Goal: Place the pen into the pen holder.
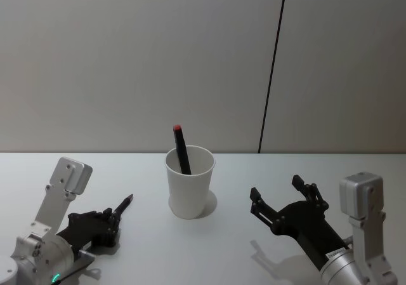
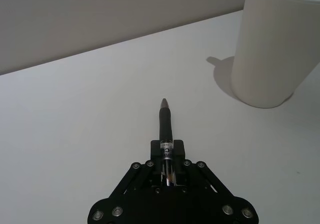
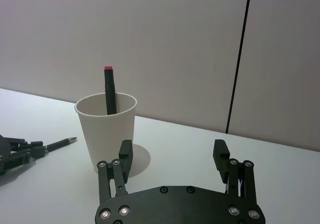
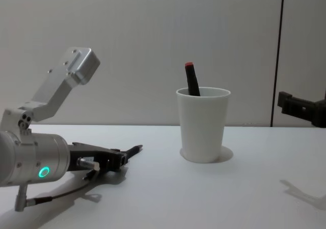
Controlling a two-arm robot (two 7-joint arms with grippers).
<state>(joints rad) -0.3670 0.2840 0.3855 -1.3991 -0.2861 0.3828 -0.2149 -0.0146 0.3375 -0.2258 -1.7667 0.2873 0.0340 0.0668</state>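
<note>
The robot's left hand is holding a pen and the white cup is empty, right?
Not quite. The left gripper does hold a pen, but the white cup is not empty: a red-topped pen stands in it, as the head view shows.

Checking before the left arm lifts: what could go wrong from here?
1. The left gripper pinches the pen with its tip sticking well forward, low by the table. The pen may twist or slip when tilted upright.
2. The cup looks light and already holds a red-capped pen leaning inside. The incoming pen could strike that pen or the rim and tip the cup.
</note>
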